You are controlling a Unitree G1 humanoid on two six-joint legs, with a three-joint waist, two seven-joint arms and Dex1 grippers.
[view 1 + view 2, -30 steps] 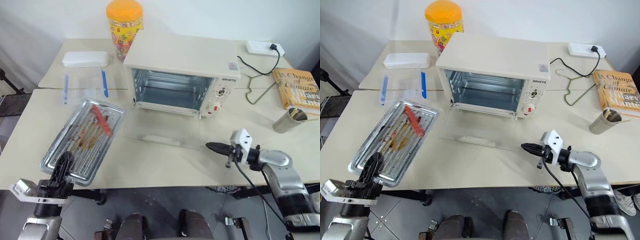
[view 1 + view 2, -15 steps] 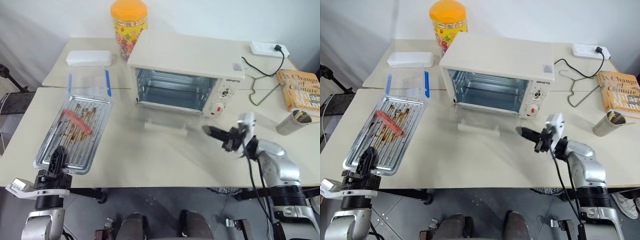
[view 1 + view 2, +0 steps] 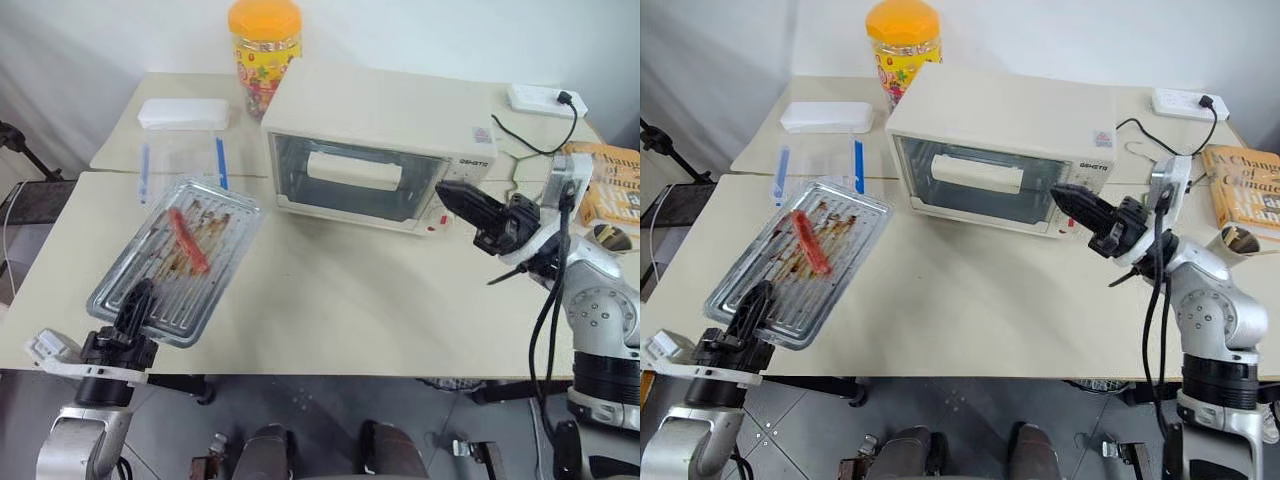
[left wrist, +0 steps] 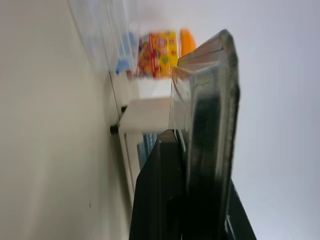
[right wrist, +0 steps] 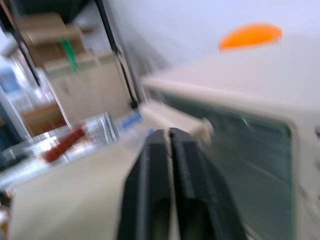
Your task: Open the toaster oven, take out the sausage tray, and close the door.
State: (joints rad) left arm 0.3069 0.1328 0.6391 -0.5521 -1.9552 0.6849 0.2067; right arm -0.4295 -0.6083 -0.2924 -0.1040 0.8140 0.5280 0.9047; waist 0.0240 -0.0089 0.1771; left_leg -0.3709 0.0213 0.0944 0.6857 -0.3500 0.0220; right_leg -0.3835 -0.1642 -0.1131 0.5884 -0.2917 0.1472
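Sausage tray (image 3: pixel 176 260) out of the oven, near edge clamped in left hand (image 3: pixel 132 310), long axis running away from that hand toward the toaster oven (image 3: pixel 385 145); far end lifted off the table (image 3: pixel 330 300). Door (image 3: pixel 358 178) up against the oven front. Right hand (image 3: pixel 462 203) just beside the knob end, fingers nearly together, holding nothing. Tray's set-down is the left hand's job, judging by the grip.

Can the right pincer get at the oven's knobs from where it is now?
Probably yes: the right pincer hangs just in front of the toaster oven at its knob end, beside the closed door, with nothing between.
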